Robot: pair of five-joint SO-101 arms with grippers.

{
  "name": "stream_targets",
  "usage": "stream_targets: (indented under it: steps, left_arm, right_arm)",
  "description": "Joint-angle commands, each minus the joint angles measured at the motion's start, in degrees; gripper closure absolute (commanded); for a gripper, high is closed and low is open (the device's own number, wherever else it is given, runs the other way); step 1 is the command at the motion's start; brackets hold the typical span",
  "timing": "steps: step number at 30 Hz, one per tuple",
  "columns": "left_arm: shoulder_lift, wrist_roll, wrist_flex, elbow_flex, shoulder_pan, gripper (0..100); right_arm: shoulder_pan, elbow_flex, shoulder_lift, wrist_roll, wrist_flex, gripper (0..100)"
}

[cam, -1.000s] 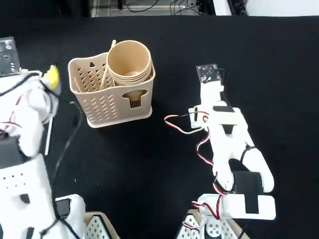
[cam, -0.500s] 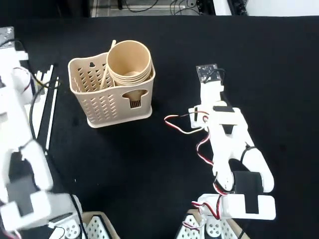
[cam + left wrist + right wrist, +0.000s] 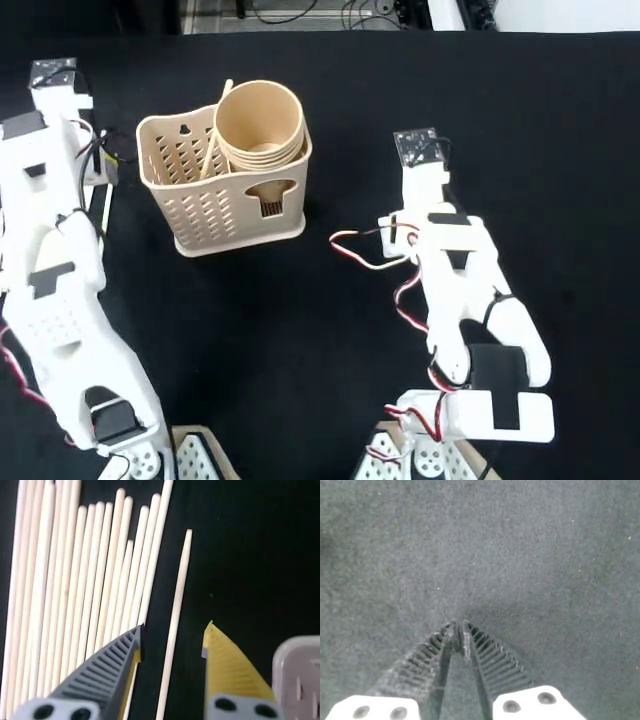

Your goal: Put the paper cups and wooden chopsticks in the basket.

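Observation:
A beige slotted basket [image 3: 222,195] holds a stack of paper cups [image 3: 258,122] and one wooden chopstick [image 3: 213,140] leaning in its left part. Left of the basket, my left arm [image 3: 45,230] stretches over a row of several wooden chopsticks [image 3: 80,580] lying side by side on the black table. My left gripper [image 3: 175,626] is open just above them, and a single chopstick [image 3: 179,580] set apart from the row lies between the grey finger [image 3: 112,672] and the yellow finger [image 3: 225,665]. My right gripper [image 3: 457,630] is shut on nothing over bare black cloth.
A corner of the basket [image 3: 299,672] stands close beside the yellow finger. My right arm [image 3: 455,270] is folded at the right of the table, well away from the basket. Open black table lies between the basket and that arm.
My left arm has come down and now hangs over the chopsticks beside the basket. The right arm, basket and cups have not moved.

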Motion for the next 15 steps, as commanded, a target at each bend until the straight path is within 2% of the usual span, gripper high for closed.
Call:
stream_targets:
  steps: [1, 10, 15]
  left_arm:
    - [5.5, -0.3, 0.1, -9.1, 0.6, 80]
    - [18.2, -0.4, 0.4, -18.1, 0.6, 80]
    - [19.0, -0.4, 5.5, -21.7, 0.7, 80]
  right_arm:
    - [-0.4, -0.3, -1.1, 0.0, -0.9, 98.5]
    - [-0.4, -0.3, -1.1, 0.0, -0.9, 98.5]
    - [-0.4, -0.3, -1.1, 0.0, -0.9, 98.5]
